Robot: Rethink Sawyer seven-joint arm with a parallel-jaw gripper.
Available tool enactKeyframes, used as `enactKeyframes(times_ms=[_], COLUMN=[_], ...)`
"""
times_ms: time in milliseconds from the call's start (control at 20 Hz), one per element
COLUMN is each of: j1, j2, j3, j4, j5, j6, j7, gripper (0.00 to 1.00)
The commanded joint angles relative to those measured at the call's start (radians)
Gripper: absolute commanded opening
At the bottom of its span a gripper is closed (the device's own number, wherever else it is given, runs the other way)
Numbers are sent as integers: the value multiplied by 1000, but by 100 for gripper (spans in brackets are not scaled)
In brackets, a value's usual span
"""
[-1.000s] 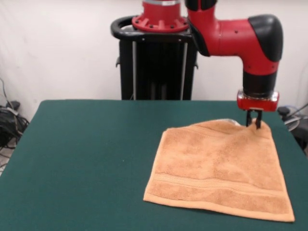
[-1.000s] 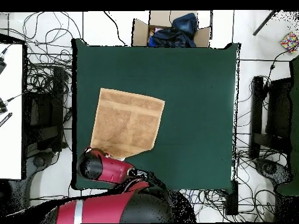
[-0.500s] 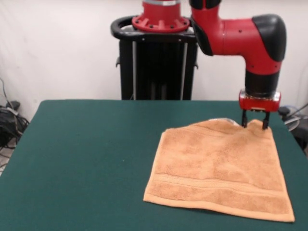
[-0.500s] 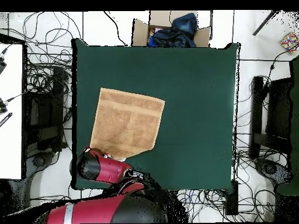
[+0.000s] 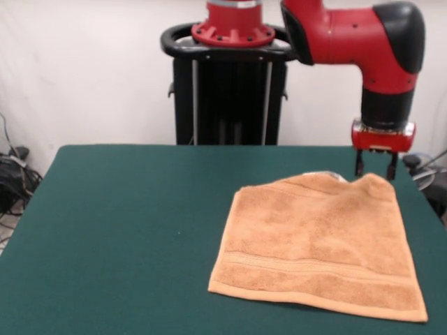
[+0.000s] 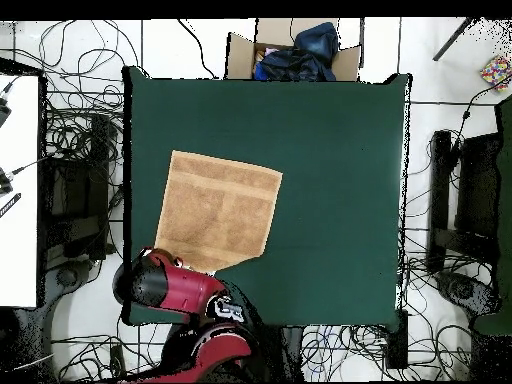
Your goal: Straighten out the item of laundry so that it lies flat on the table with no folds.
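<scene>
On the green table (image 5: 126,209), orange-tan towel (image 5: 314,244), no legible writing.

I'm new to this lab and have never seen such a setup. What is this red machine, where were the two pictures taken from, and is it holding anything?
The red and black machine is a robot arm ending in a gripper. One picture looks across the table toward the robot; the other looks straight down from above. An orange-tan towel lies spread on the green tabletop, nearly flat, with a slight rise at its far edge. The gripper is open, just above the towel's far corner, and holds nothing.
</scene>
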Motion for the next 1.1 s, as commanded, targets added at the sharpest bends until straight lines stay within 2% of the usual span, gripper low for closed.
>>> enactKeyframes(times_ms=[50, 200, 400, 600, 700, 900, 1100], j1=[2, 60, 157, 232, 236, 200, 127], j2=[-91, -62, 66, 148, 165, 182, 209], j3=[-51, -141, -329, -482, -501, -480, -432], j4=[-7, -35, -133, -236, -257, -246, -257], j5=[63, 71, 86, 91, 80, 33, -21], j6=[171, 127, 42, 103, 111, 48, -30], j7=[224, 220, 171, 133, 134, 135, 124], gripper=[100, 100, 100, 100, 100, 100, 100])
